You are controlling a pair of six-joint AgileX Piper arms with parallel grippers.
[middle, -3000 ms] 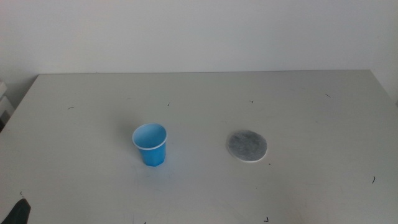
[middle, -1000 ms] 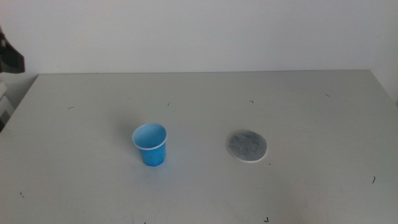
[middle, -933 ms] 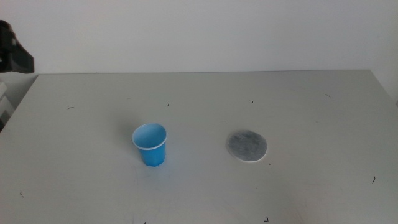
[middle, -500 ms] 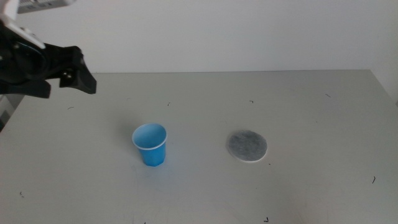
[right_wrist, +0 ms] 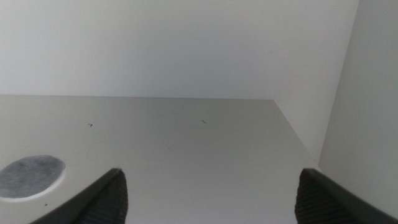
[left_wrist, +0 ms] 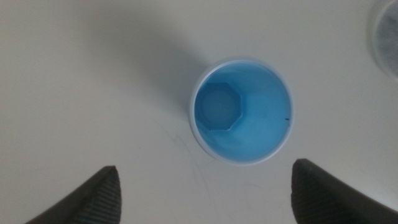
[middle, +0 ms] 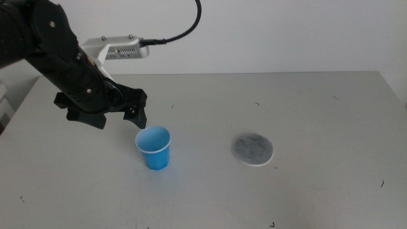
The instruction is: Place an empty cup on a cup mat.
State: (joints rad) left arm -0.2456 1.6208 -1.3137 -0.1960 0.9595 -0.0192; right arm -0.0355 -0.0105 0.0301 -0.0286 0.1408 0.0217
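Note:
The bright blue cup (middle: pixel 153 147) stands upright and empty on the table, left of centre. The left wrist view looks straight down into it (left_wrist: pixel 241 109). The grey cup mat (middle: pixel 252 149) lies flat to its right, apart from it; it also shows in the right wrist view (right_wrist: pixel 30 175). My left gripper (middle: pixel 114 116) is open and empty, hovering just above and behind-left of the cup; in the left wrist view (left_wrist: pixel 205 193) its jaws stand wide on either side of the cup. My right gripper (right_wrist: pixel 208 193) is open, out of the middle view, over the table's right part.
The grey table (middle: pixel 318 114) carries only small dark specks. Its right edge (right_wrist: pixel 298 140) meets a white wall. The left arm and its cable (middle: pixel 63 63) reach in over the table's back left.
The left arm has swung in from the far left toward the cup, its gripper now just over it. The cup and mat have not moved.

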